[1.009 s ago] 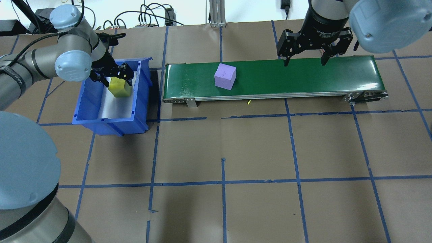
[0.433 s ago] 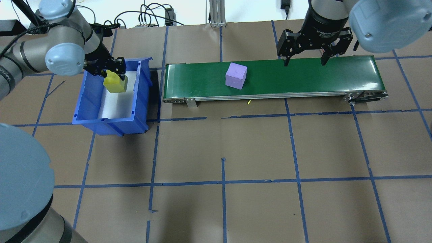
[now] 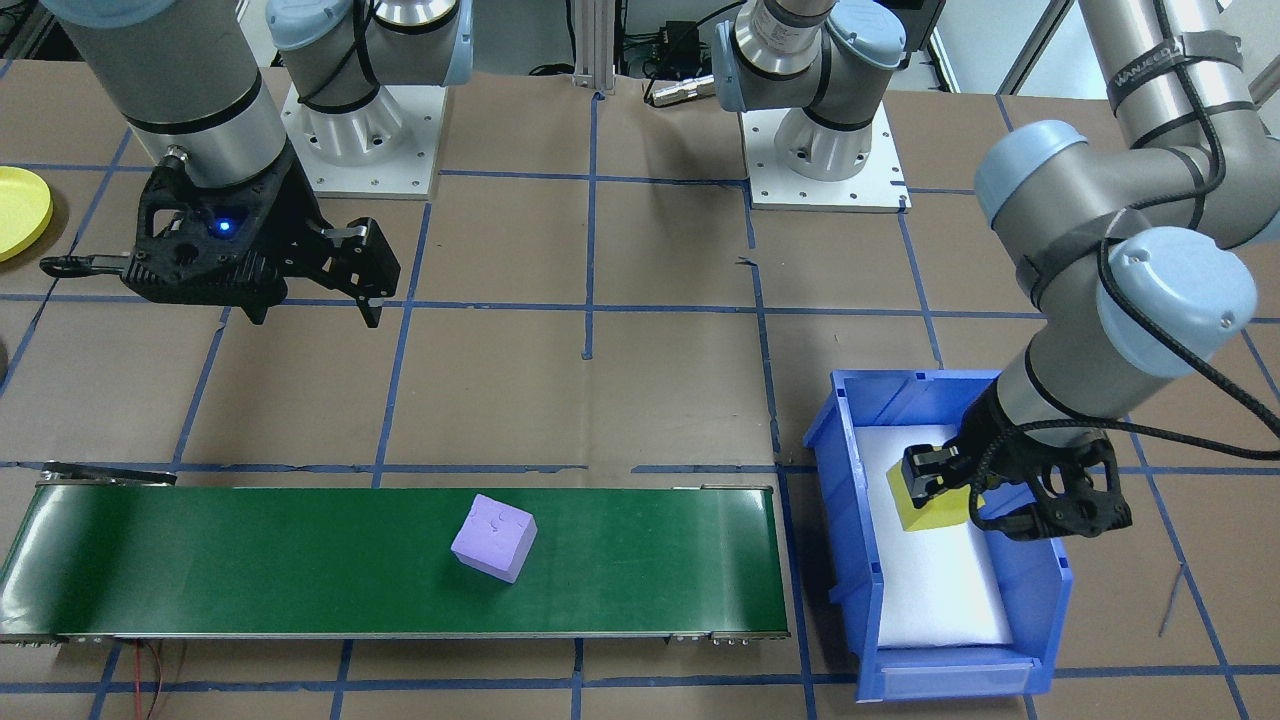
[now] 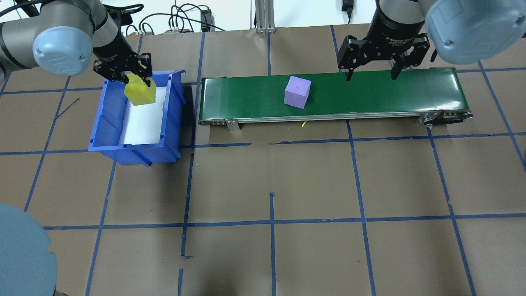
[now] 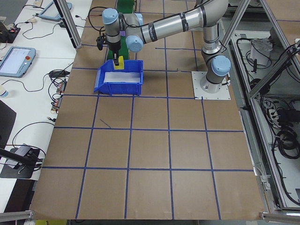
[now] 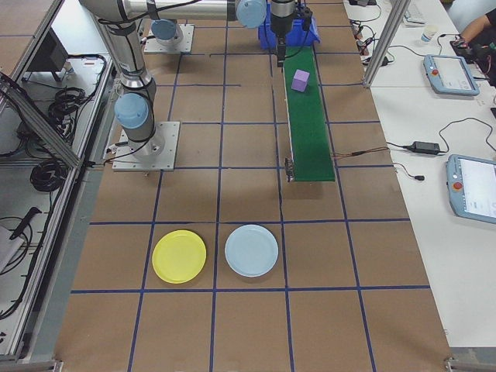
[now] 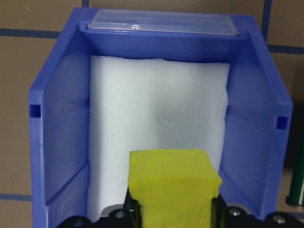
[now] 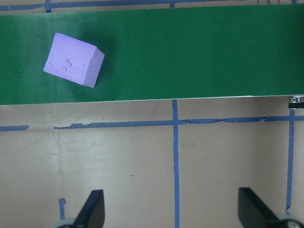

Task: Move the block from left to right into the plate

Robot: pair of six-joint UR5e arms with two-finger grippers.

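- Left pincer [image 4: 132, 79] clenched on yellow block [image 4: 140, 93], holding it w/ its fingers at the block's top; block lifted over the back end of blue bin [image 4: 107, 135], clear of the white foam liner [image 4: 141, 125].
- Left wrist view: yellow block fills the bottom centre btwn the fingers, foam below, bin walls either side.
- Purple block [image 4: 297, 91] sits on green conveyor [image 4: 370, 96], approx mid-belt, turned a bit askew to the belt edges; nothing touching it.
- Right pincer [image 4: 372, 75] released, fingers spread wide, hovering over the counter beside the conveyor, right of the purple block & well apart from it.
- Right wrist view: purple block at upper left on the belt, both fingertips [image 8: 92, 209] at the bottom edge over brown counter [image 4: 312, 181], nothing btwn them.
- Yellow plate [image 6: 179, 256] lies flat on the counter past the conveyor's end, on the robot's right side, just beside a pale blue plate [image 6: 251, 250]; both hold nothing.
- Front view: only the yellow plate's edge shows at far left.
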